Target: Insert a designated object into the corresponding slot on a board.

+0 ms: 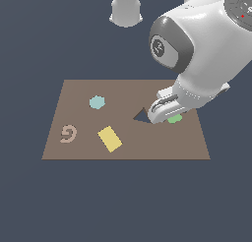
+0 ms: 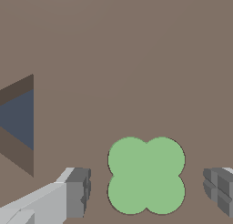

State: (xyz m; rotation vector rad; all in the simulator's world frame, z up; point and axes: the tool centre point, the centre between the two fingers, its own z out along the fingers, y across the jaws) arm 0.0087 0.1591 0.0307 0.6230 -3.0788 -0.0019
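The green lobed piece [image 2: 145, 175] lies flat on the brown board [image 2: 136, 59]. My gripper [image 2: 145, 191] is open, low over the board, with one finger [image 2: 77, 193] on each side of the piece and a gap to each. In the exterior view the piece [image 1: 175, 119] peeks out beside my gripper [image 1: 162, 117] at the board's [image 1: 98, 147] right part. No open flower-shaped hole shows in either view. A thin dark line rims the green piece, and I cannot tell whether it sits in the slot.
A triangular hole [image 1: 141, 116] lies just to the exterior view's left of the gripper and also shows in the wrist view [image 2: 20, 120]. A light-blue hexagon [image 1: 97, 102], a yellow rectangle [image 1: 110, 138] and a pink spiral piece [image 1: 69, 134] lie on the board's left half.
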